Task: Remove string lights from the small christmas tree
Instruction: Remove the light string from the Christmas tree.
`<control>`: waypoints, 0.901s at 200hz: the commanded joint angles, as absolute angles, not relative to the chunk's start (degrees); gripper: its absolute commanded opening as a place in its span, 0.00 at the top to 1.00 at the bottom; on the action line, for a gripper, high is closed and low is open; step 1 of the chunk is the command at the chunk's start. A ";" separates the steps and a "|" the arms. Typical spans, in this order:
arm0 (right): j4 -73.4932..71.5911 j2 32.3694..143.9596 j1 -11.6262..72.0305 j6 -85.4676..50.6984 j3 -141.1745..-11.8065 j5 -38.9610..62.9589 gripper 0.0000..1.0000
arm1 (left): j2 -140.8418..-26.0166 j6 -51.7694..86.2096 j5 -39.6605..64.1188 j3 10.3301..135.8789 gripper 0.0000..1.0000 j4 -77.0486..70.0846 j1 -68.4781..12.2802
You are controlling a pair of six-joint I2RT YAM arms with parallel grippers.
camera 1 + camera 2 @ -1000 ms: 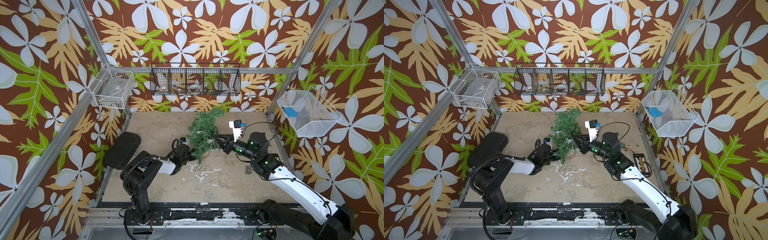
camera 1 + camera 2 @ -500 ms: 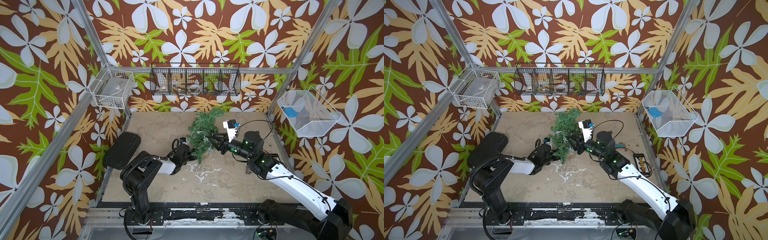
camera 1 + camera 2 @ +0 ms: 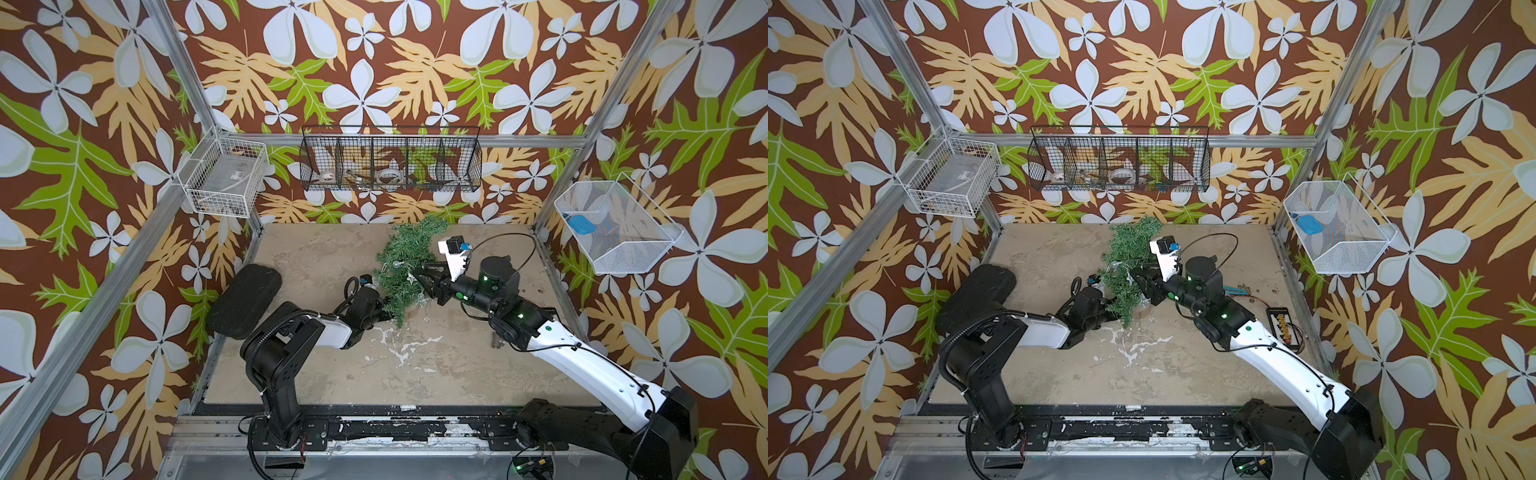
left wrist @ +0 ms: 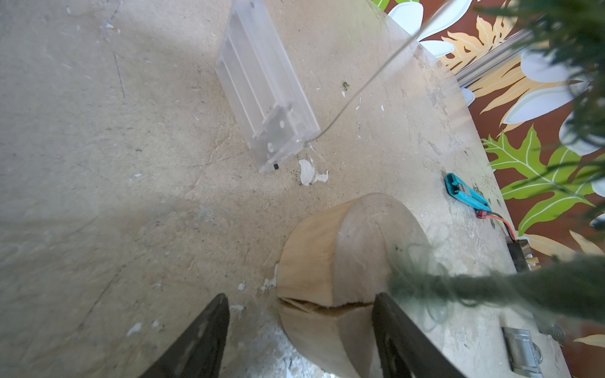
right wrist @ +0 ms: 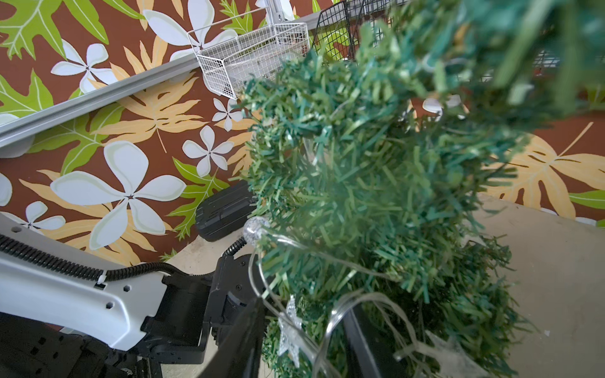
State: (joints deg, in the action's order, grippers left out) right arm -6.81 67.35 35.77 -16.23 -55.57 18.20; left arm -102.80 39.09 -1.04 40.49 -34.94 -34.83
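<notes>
No legible text anywhere — labels, numbers — none.

Scuffed beige table: wooden tree base, clear battery box, teal connector, black pad.

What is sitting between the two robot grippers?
The small christmas tree, strung with the string lights, fills the gap between the left gripper and the right gripper; both top views show it.
</notes>
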 commanded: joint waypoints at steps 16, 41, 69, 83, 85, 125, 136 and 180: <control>-6.59 68.27 35.94 -13.74 -55.99 17.03 0.62 | -103.10 38.78 -2.16 40.69 0.29 -29.70 -34.89; -6.03 68.29 36.36 -13.04 -56.03 16.32 0.66 | -103.01 38.85 -2.24 40.78 0.29 -29.62 -34.89; -5.73 67.61 37.54 -12.07 -55.73 15.31 0.67 | -103.27 39.02 -2.11 40.97 0.29 -29.62 -34.89; -5.63 67.45 38.00 -11.61 -55.56 14.78 0.66 | -103.36 39.07 -2.13 40.92 0.29 -29.62 -34.89; -5.63 67.55 38.00 -11.56 -55.55 14.70 0.66 | -103.36 39.03 -2.16 40.88 0.29 -29.62 -34.89; -5.65 68.11 38.13 -11.25 -55.76 13.76 0.72 | -103.32 39.25 -2.47 40.61 0.29 -29.58 -34.89; -5.49 68.12 38.06 -11.09 -55.97 13.54 0.77 | -103.27 39.20 -2.49 40.54 0.29 -29.49 -34.89; -4.75 67.03 38.06 -10.99 -56.51 13.18 0.99 | -103.54 39.51 -2.90 40.61 0.29 -29.09 -34.89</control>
State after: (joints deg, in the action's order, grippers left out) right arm -4.23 67.81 38.04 -11.55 -56.05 13.47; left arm -102.87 39.33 -1.30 40.84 -34.37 -34.89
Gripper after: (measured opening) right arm 0.049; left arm 0.710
